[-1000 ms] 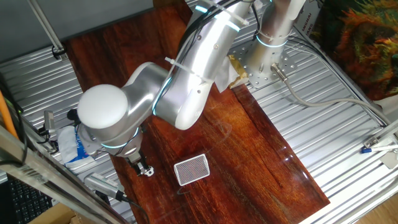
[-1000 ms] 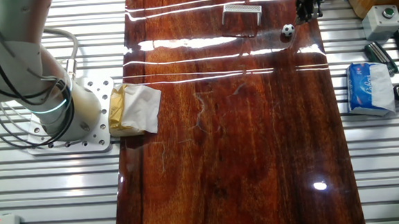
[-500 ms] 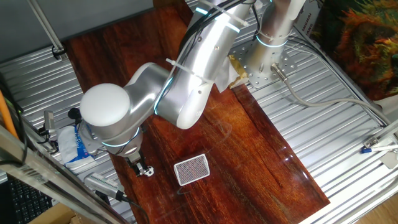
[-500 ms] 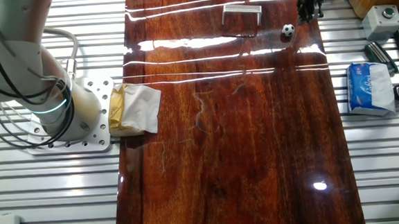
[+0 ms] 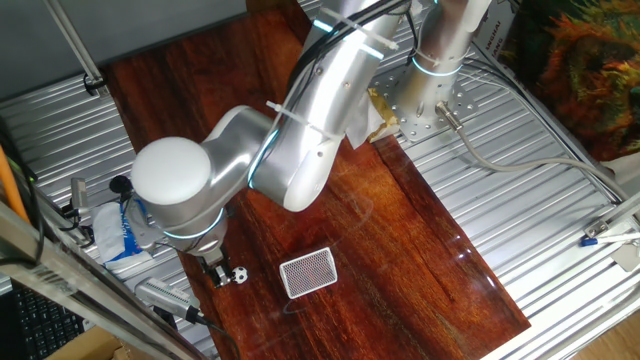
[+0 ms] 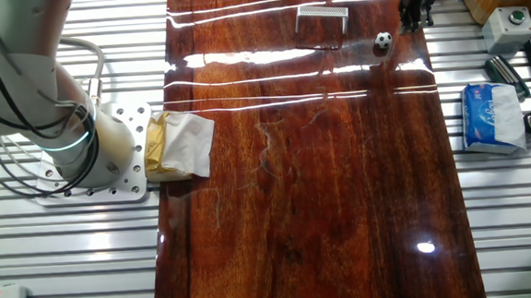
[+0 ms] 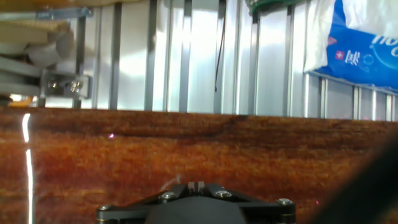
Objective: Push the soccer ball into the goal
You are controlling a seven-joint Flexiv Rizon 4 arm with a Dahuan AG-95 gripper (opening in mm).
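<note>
The soccer ball (image 5: 240, 273) is a tiny white ball with black patches on the dark wooden board; it also shows in the other fixed view (image 6: 383, 40). The goal (image 5: 308, 272), a small white frame with grey mesh, lies a short way to the ball's right, and shows in the other fixed view (image 6: 322, 14). My gripper (image 5: 214, 270) is low over the board just left of the ball, on the side away from the goal, and also shows in the other fixed view (image 6: 412, 15). In the hand view its fingertips (image 7: 196, 185) are pressed together with nothing between them. Ball and goal are out of the hand view.
A blue-and-white tissue packet (image 6: 493, 117) lies on the metal slats beside the board, and shows in the hand view (image 7: 357, 43). A crumpled white and yellow cloth (image 6: 180, 145) lies by the arm's base plate (image 6: 118, 153). The board's edge runs close behind the gripper.
My gripper has drawn back a little from the ball toward the board's edge, so the ball shows more fully. Ball and goal have not moved.
</note>
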